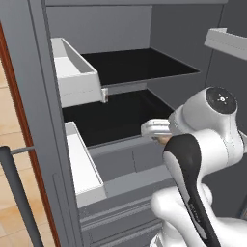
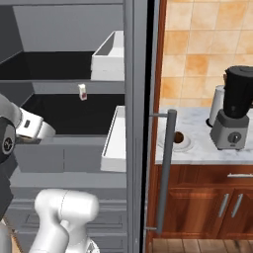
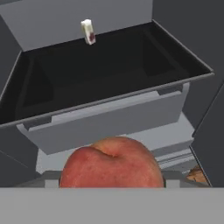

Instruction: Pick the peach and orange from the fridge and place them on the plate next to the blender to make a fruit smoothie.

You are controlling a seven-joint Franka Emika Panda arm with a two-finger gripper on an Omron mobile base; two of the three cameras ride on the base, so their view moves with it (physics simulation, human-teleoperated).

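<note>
The peach (image 3: 111,164), pinkish-red with tan patches, fills the bottom of the hand view, held just in front of the fridge's lower black shelf (image 3: 105,70). My gripper (image 1: 160,136) is shut on the peach, at the front edge of that shelf in the open fridge (image 1: 46,106). The white hand (image 2: 32,126) also shows at the left of the right base view. On the counter to the right of the fridge, the orange (image 2: 179,137) rests on the white plate (image 2: 170,146). The blender (image 2: 235,113) stands just to the right of the plate.
A small cream bottle (image 3: 88,31) stands at the back of the lower shelf. White door bins (image 1: 77,72) hang on the open door at the left. The long grey bar handle (image 2: 167,168) stands between fridge and counter. A white cylinder (image 2: 216,105) is behind the blender.
</note>
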